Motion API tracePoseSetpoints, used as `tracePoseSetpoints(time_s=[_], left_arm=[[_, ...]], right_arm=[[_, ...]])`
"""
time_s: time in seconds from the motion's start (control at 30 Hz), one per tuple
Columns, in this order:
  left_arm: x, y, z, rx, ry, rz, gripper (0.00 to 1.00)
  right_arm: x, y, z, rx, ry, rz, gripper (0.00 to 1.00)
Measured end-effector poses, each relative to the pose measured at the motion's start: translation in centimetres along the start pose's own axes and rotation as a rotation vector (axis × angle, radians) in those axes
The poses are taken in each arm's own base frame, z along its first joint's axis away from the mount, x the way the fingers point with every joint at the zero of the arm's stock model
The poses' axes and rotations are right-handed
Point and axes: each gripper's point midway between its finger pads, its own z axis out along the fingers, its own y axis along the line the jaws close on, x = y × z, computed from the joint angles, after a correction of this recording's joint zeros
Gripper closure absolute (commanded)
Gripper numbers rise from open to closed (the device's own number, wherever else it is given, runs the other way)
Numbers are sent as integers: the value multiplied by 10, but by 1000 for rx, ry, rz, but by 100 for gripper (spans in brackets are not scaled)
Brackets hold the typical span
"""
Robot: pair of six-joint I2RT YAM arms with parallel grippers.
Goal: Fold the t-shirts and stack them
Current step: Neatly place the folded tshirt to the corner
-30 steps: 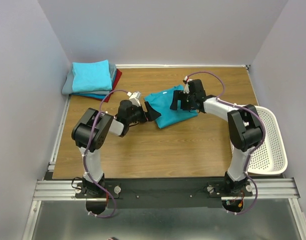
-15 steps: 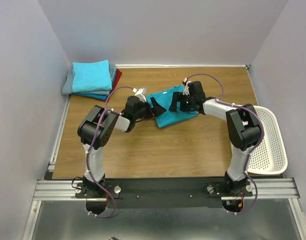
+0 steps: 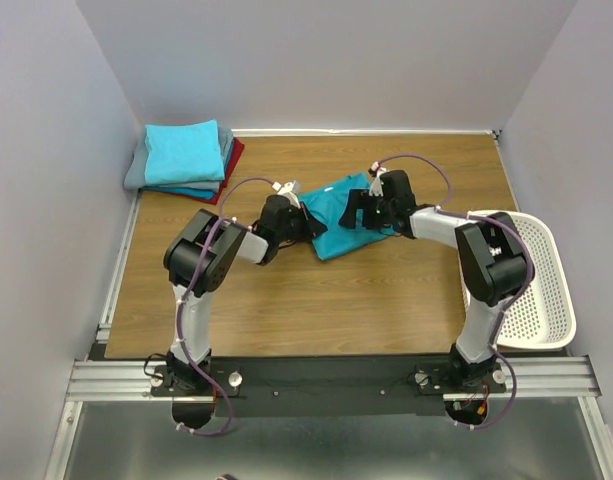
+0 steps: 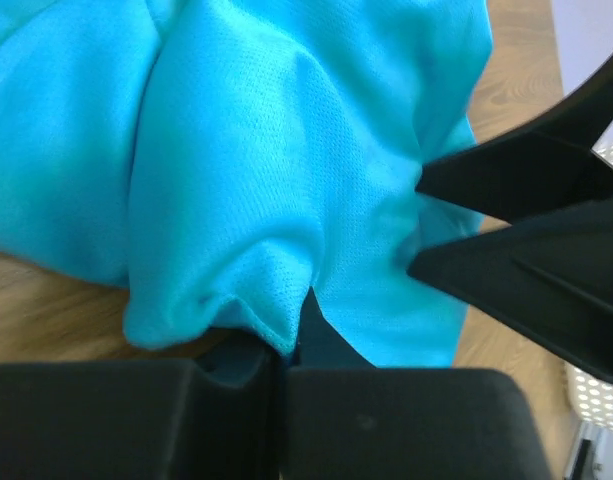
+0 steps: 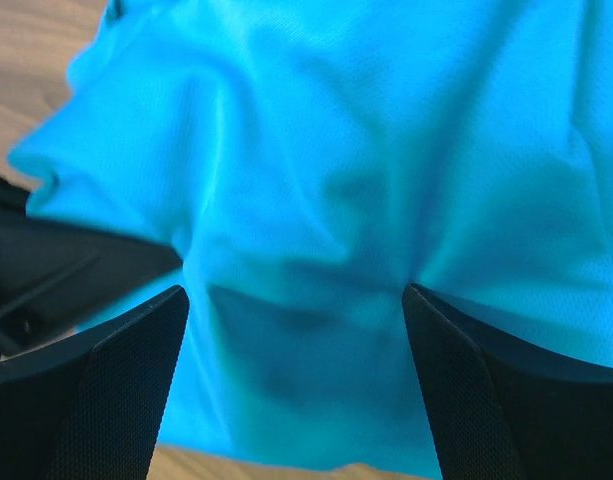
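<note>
From above, the teal t-shirt point(image 3: 334, 238) lies bunched mid-tabletop point(image 3: 286, 300), stretched left to right between the arms: left tool point(image 3: 308, 222) at its left edge, right tool point(image 3: 358, 207) over its right half. Left wrist: that tool is clamped on a fold at the edge, cloth running off towards the right one. Right wrist: fingers point(image 5: 116, 380) spread wide, cloth directly between them, ungripped.

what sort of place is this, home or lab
Probably a robot lab cell, not a home: plain grey walls box in a wooden tabletop, and the left arm and right arm bolt to an aluminium rail.
</note>
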Motion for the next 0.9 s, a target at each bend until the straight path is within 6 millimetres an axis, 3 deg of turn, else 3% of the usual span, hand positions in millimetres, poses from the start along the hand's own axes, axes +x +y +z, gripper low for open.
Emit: tracePoseSetpoints(time_s=[0.23,0.33,0.53,0.77,0.9], left_arm=[[-3,4,-2,-45,15,52,100],[-14,7,-10,-108,38,136,100],[-91,12,-22,-288,2,425,100],[-185,20,-72,-485,-66,707,100],[-221,34,-92,-570,-52,814,100]], right_arm=[[21,1,-29,6,22,5,4],[20,5,-44,1,7,1,4],[-4,20,-72,-19,-74,-19,3],[-18,30,-102,-21,-137,-33,3],[-14,31,-115,-19,-143,-33,3]])
